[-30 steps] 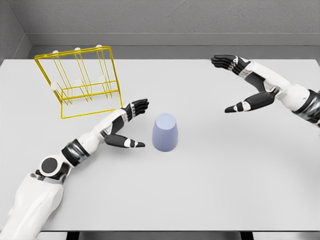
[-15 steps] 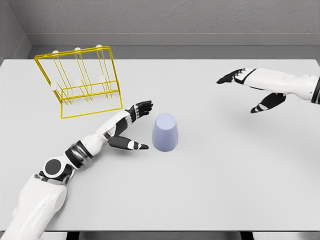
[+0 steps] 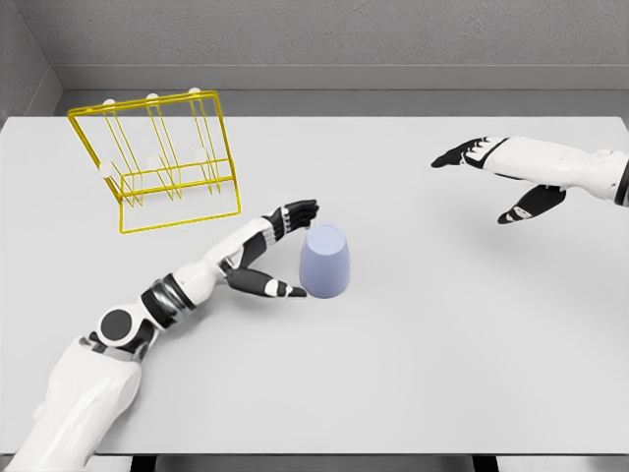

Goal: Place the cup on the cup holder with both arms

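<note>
A pale blue cup (image 3: 325,260) stands upside down on the white table (image 3: 413,344), near the middle. My left hand (image 3: 292,248) is open right at the cup's left side, fingers reaching past its far edge and thumb at its near base, touching or almost touching. The yellow wire cup holder (image 3: 157,157) stands at the back left, tilted, with white-tipped pegs. My right hand (image 3: 486,182) hovers open at the far right, well away from the cup.
A grey wall runs behind the table's far edge. The cup holder's base frame lies just behind my left forearm (image 3: 211,267).
My left hand has slid right, up against the cup. My right hand pulled back to the right and flattened out, then held about still.
</note>
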